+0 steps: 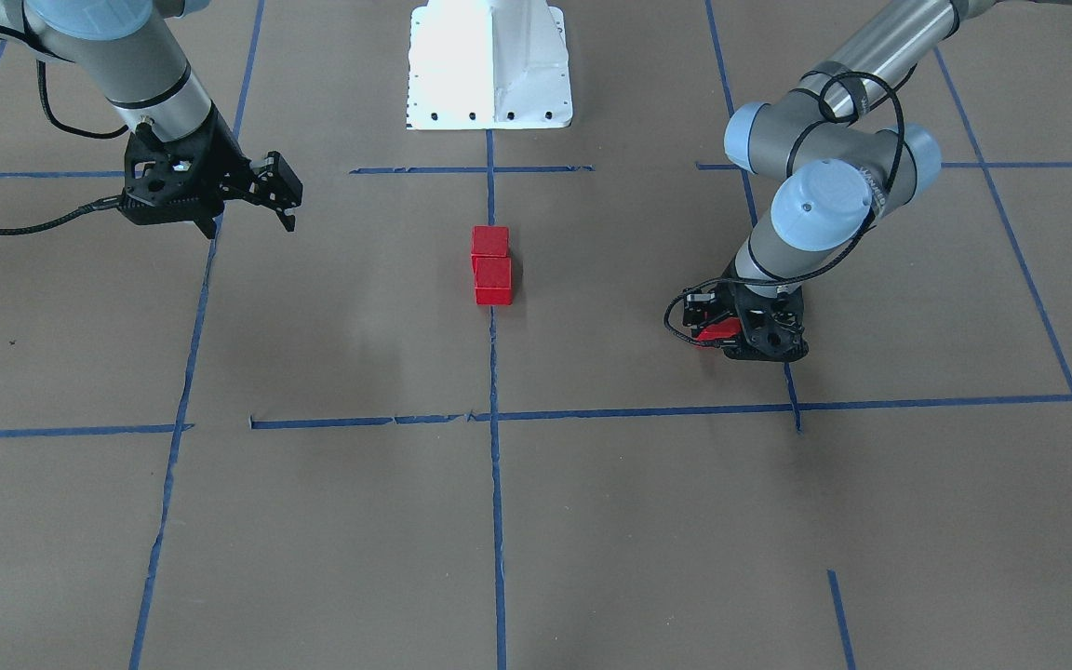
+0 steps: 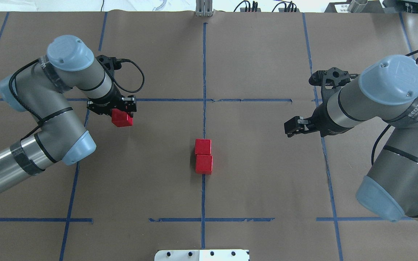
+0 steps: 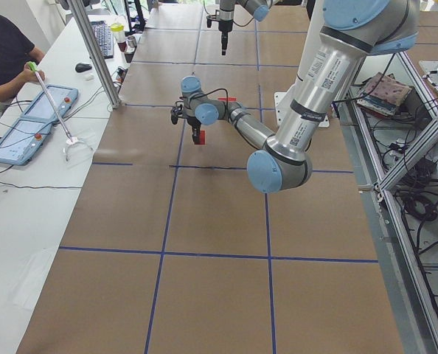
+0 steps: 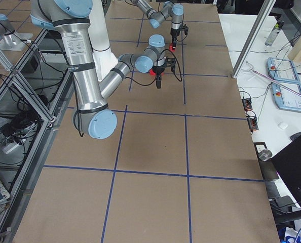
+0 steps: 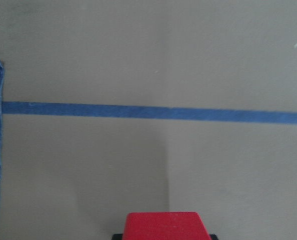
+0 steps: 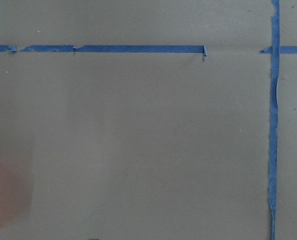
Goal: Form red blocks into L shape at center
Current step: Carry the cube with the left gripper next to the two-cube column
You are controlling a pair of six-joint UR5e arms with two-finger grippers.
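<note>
Red blocks, three.

First block (image 2: 203, 146) and second block (image 2: 204, 164): at the center (image 2: 204, 123) of the bench (image 2: 267, 181). They touch face to face in a row along the long blue tape line (image 2: 204, 54), both sitting on it.

Third block (image 2: 122, 119): pinched in the left claw (image 2: 122, 115), well apart from the pair, toward the bench's left end and just beside a tape crossing. I cannot tell whether it rests on the paper.

Right claw (image 1: 287, 197): fingers spread, gripping nothing, toward the right end, well apart from the pair.

White base (image 1: 489, 65): at the robot-side edge, in line with the tape line.
</note>
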